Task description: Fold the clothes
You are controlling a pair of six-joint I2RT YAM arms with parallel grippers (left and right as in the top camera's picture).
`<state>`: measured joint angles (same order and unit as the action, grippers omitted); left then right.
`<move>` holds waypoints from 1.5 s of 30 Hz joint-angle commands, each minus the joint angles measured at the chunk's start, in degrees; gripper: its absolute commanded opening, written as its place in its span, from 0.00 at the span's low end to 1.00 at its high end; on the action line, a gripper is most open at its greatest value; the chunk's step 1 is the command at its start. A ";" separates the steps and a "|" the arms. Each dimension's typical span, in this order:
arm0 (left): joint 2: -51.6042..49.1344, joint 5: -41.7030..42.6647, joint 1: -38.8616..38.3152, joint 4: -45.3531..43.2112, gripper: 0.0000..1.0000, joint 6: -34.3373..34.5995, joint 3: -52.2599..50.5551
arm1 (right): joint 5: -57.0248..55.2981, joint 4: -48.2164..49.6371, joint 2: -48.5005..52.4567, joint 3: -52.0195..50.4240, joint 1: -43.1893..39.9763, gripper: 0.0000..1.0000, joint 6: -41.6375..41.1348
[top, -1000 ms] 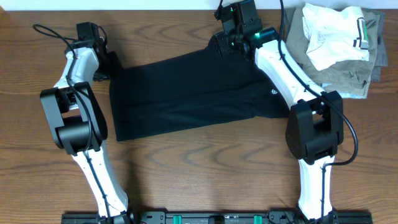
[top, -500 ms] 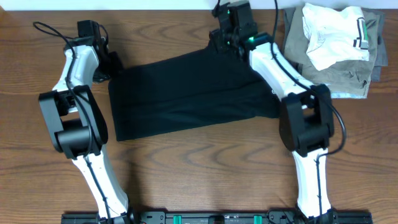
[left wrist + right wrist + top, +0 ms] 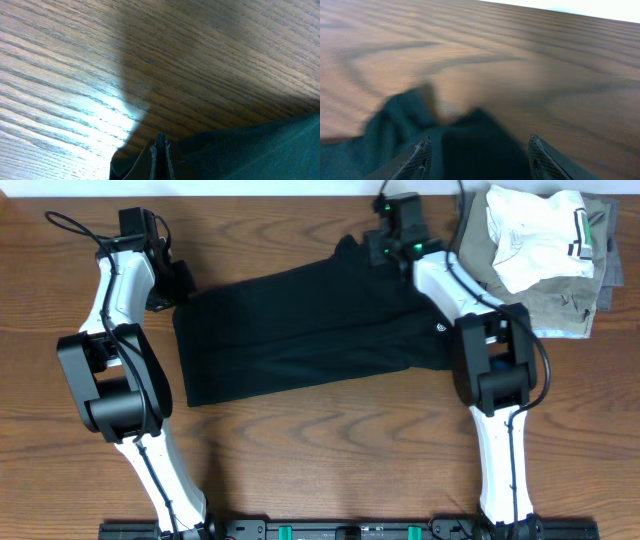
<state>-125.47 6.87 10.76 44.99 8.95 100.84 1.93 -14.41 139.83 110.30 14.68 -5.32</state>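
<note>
While the left gripper [image 3: 160,152] pinches the clothes [image 3: 300,330] at upper left, the right gripper [image 3: 479,159] sits open at top middle. Next it should grab, so both can fold.

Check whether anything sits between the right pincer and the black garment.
Nothing visible does. The right pincer stands open right over the black garment at its far edge, with cloth between its jaws. The folded pile lies off to the side.
</note>
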 commanded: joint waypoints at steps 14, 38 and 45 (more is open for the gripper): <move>0.85 -0.52 0.02 -0.04 0.06 -0.15 0.13 | 8.20 2.40 3.91 0.59 -3.37 0.50 -0.15; 0.85 -0.52 0.02 -0.02 0.06 -0.15 0.13 | 10.97 -4.17 0.48 5.05 -3.04 0.01 1.49; 0.85 -0.52 0.02 0.00 0.06 -0.15 0.13 | 11.78 -14.62 0.09 10.14 -2.69 0.01 1.77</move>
<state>-125.47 6.87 10.76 44.82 8.95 100.84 12.43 -27.07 142.87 117.89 11.25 -4.47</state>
